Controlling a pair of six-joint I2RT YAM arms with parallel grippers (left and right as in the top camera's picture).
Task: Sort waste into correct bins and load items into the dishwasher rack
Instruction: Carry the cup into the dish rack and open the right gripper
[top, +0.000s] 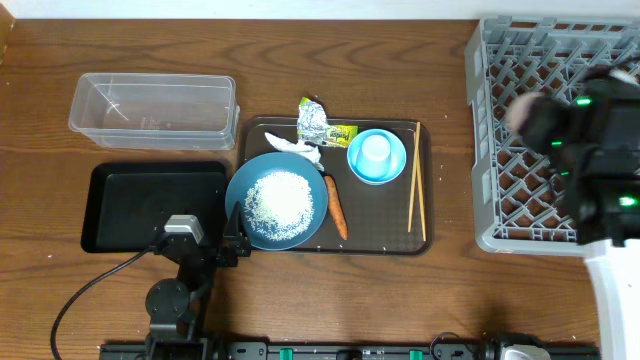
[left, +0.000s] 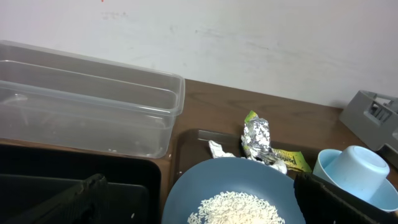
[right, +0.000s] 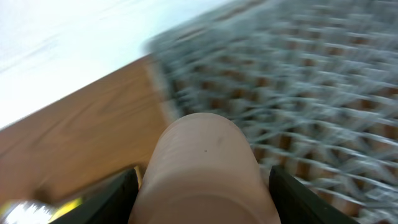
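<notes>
My right gripper (right: 202, 202) is shut on a whitish cup (right: 205, 162), held above the grey dishwasher rack (top: 520, 190) near its left side; the picture is blurred with motion. My left gripper (left: 202, 208) stands open well above the black tray's right side, left of the blue plate (top: 312, 225), which carries white rice (top: 280, 198). An orange carrot (top: 336, 207) lies right of the plate. A white tissue (top: 300, 150) and a foil wrapper (top: 318, 122) sit behind it. A light-blue bowl (top: 396, 168) holds a second cup (top: 376, 149). Chopsticks (top: 416, 180) lie at the tray's right.
All the waste and dishes rest on a dark brown serving tray (top: 390, 243). A clear tub (top: 155, 108) stands at the back left, with a black tray (top: 130, 205) in front of it. The left arm's base and cable (top: 100, 280) occupy the front left.
</notes>
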